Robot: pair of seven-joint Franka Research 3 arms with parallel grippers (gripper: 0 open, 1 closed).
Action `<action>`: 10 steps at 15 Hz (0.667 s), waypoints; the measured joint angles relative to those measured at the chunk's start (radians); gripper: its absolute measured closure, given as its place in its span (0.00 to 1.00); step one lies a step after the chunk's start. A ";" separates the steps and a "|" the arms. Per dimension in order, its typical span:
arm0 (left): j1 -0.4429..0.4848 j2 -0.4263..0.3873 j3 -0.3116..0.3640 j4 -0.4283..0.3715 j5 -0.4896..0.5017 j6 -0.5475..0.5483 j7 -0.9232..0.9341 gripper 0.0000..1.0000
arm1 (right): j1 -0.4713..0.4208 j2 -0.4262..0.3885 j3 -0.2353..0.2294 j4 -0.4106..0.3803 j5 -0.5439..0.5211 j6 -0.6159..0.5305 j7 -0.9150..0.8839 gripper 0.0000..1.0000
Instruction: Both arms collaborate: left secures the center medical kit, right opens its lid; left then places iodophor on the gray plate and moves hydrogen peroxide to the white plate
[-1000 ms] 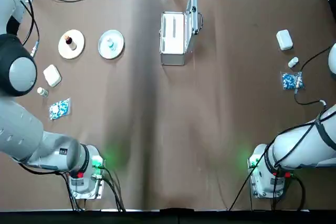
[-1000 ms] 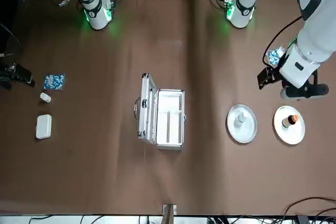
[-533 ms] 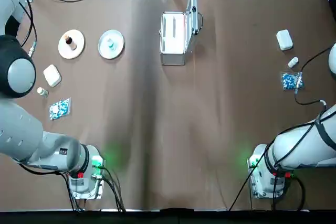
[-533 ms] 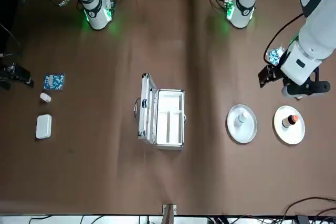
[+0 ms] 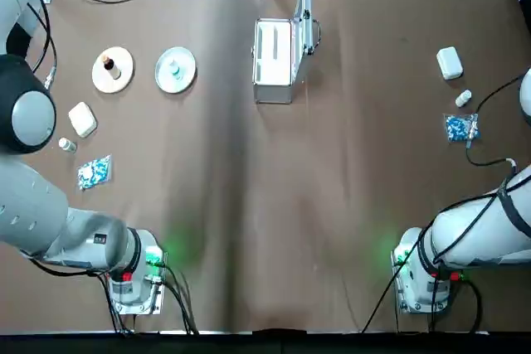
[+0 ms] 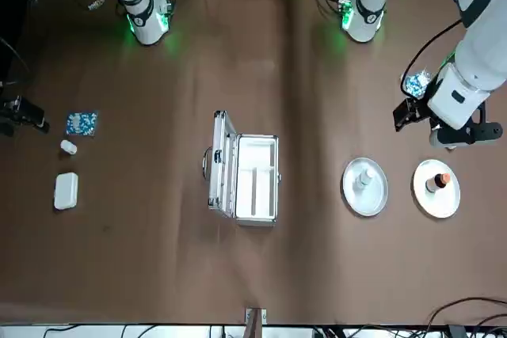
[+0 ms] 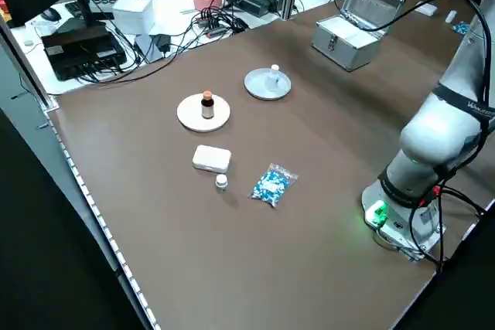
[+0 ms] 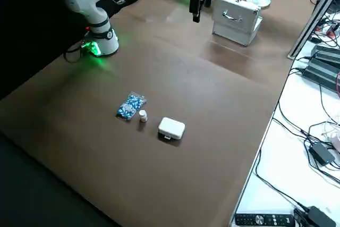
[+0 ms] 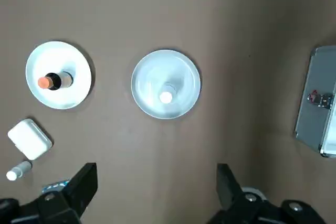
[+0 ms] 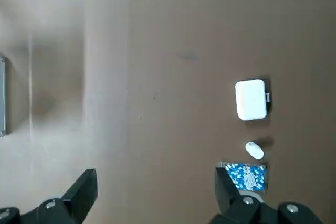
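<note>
Top view: medical kit (image 5: 274, 62) at far centre, lid (image 5: 305, 16) raised upright on its right side; gray plate (image 5: 176, 70) and white plate (image 5: 112, 70) left of it, each bearing a bottle. Step judged: both placements done, arms clear; next move calls only for parking.

Front view: left gripper (image 6: 455, 138) raised, just short of the white plate, fingers hard to read here.

Left wrist view: left gripper (image 9: 157, 192) fingers wide apart, empty; both plates ahead, kit off to one side, bare tabletop between.

Right wrist view: right gripper (image 10: 156, 195) fingers apart, empty; white box (image 10: 250, 99), small vial (image 10: 254, 150) and blue packet (image 10: 245, 176) close beside one finger; open table elsewhere.
</note>
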 joint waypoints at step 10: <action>0.019 -0.001 0.001 0.006 -0.009 -0.001 0.106 0.00 | 0.000 0.000 0.006 -0.003 0.000 -0.003 0.000 0.01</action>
